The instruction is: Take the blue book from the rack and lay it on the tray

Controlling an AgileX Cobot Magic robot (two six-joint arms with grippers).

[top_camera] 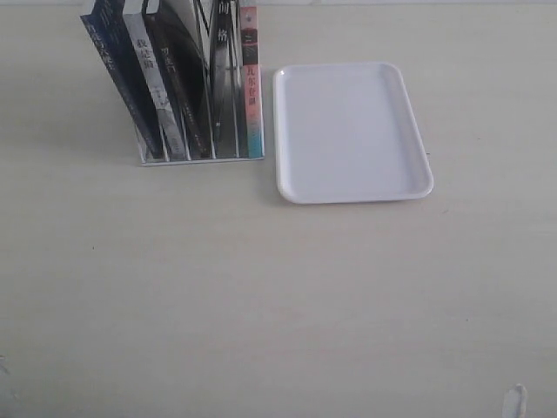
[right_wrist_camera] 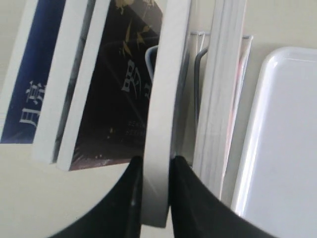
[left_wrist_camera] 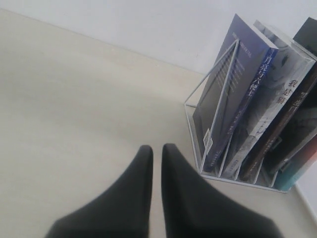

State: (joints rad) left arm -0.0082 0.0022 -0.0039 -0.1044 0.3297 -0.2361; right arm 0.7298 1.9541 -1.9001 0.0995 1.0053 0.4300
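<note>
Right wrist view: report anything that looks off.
The right hand grips a white-edged book, not the blue book at the far end of the rack. Nothing else stands out.

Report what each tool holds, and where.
Left tool: nothing. Right tool: fingers flank the page edge of a dark-covered book in the rack; a true grip cannot be told.

A thin book, white page edge showing, stands pinched between the fingers of the right hand. A black book with gold characters and a pale, pink-edged book flank it closely. The cream table carries everything.
</note>
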